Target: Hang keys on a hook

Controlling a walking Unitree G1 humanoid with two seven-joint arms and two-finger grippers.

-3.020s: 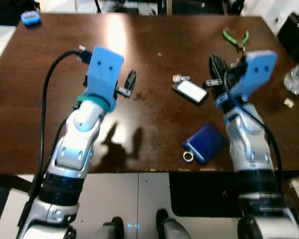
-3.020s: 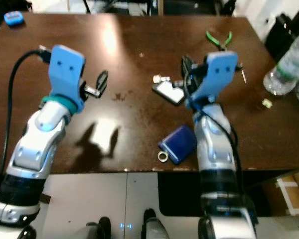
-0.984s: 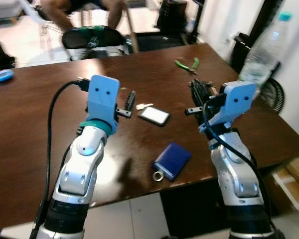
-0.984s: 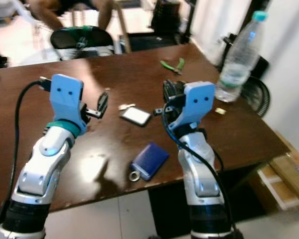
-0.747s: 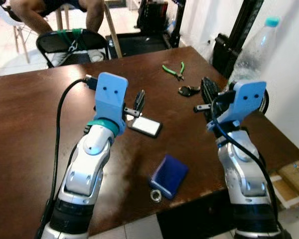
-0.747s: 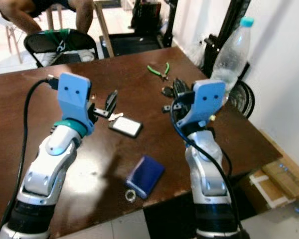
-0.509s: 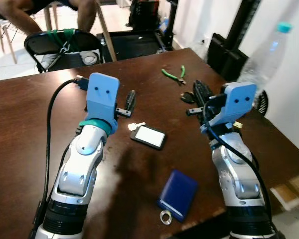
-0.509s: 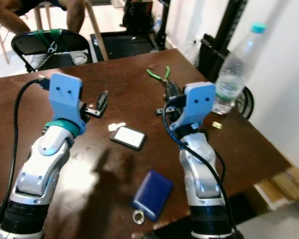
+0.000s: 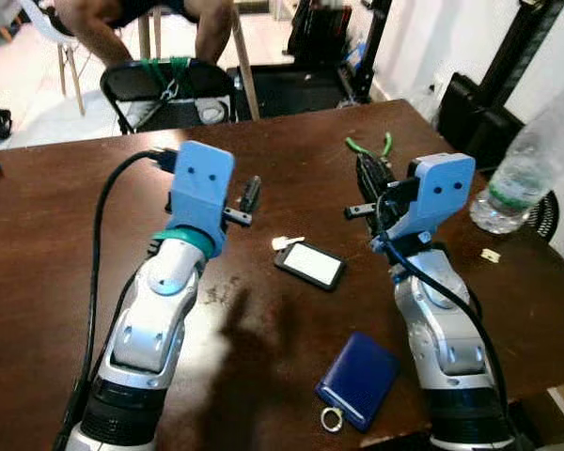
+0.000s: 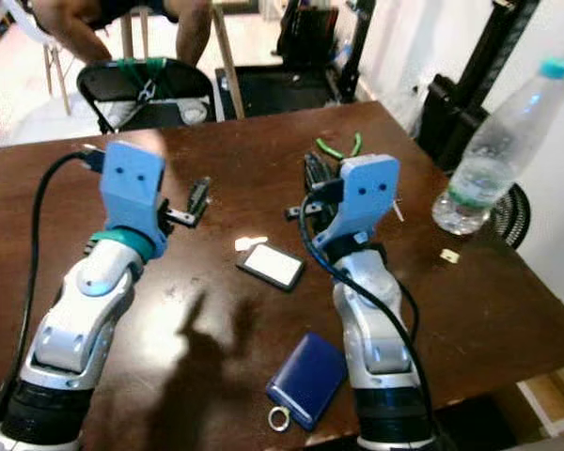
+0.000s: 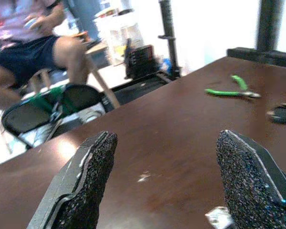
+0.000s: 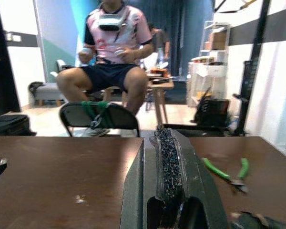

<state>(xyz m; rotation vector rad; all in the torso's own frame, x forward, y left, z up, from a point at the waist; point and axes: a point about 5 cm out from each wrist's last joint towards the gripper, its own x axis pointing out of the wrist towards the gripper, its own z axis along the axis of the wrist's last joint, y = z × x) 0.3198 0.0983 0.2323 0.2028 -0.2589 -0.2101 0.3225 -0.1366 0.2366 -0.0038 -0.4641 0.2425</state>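
Observation:
A dark bunch that looks like keys (image 11: 283,113) lies on the brown table (image 9: 66,235) near the green pliers (image 9: 369,146); in the right wrist view it shows as a blurred dark shape (image 12: 250,222). A small silver key-like piece (image 9: 287,242) lies beside a dark phone (image 9: 310,266). My left gripper (image 9: 251,191) hovers over the table's middle, open with nothing between its fingers (image 11: 86,181). My right gripper (image 9: 367,177) is held up right of the phone, shut and empty, fingers (image 12: 165,157) pressed together.
A blue wallet (image 9: 358,379) with a metal ring (image 9: 331,419) lies near the front edge. A clear water bottle (image 9: 526,164) stands at the right edge, a small white bit (image 9: 490,255) near it. A black chair (image 9: 169,89) and a seated person (image 12: 114,57) are beyond the far edge.
The camera has swung, so the table contents sit differently in the picture. Both arms have moved but are still raised, left gripper open and right gripper shut as before.

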